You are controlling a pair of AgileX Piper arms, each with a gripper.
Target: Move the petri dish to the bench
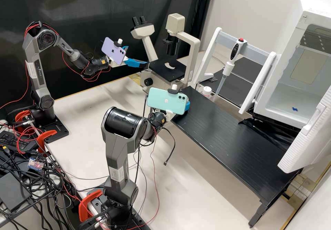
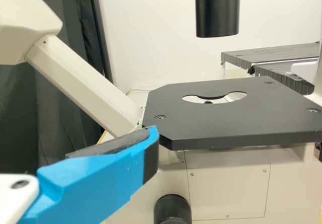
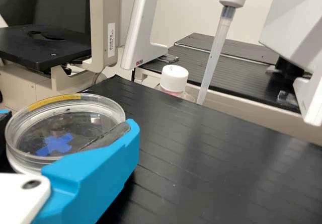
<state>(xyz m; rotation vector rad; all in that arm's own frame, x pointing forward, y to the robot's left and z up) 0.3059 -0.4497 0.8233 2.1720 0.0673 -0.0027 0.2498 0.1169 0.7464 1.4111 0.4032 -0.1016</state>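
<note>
Right hand [image 3: 68, 128] is gripping the petri dish [image 3: 70, 121] by its side wall [image 3: 25, 164] (light, stiff, likely brittle), probably needing gentle, level pressure there.

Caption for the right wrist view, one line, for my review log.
Right gripper holding a petri dish by the black shelf, a white-capped bottle and pipette beyond.

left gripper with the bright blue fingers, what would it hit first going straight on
Probably the flat black microscope stage, which lies ahead of the left gripper; height and depth are hard to judge, so it might pass just above the edge.
</note>
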